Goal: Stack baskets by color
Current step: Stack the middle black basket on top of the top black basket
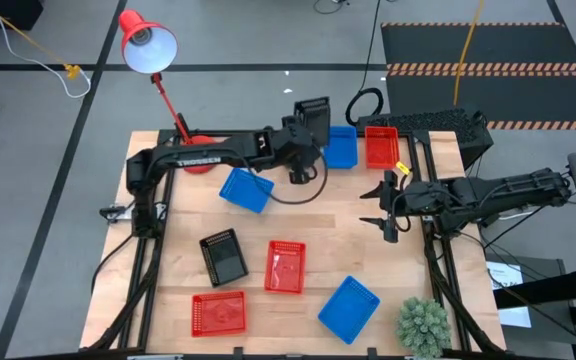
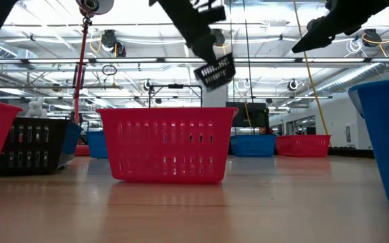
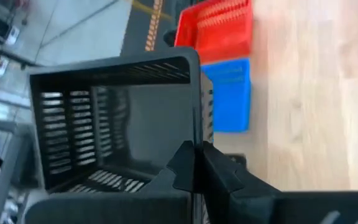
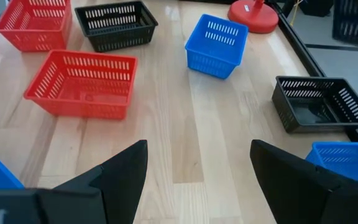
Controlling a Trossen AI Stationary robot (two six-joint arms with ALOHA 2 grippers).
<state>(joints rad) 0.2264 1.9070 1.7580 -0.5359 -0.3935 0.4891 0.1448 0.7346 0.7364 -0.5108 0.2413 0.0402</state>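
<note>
Left gripper pinches a slotted black plastic basket's rim, upper middle overhead; right gripper hangs spread, right of center.

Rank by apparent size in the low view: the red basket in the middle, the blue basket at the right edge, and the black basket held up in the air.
1. Blue basket: looms largest, though cut off by the picture edge and nearest the camera.
2. Red basket.
3. Black basket: smallest, held aloft by the left gripper.
Nearness drives these differences, not true size.

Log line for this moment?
left gripper: shut on black mesh plastic basket, lifted at far edge | right gripper: open, empty, hovering | blue, red baskets unstacked
</note>
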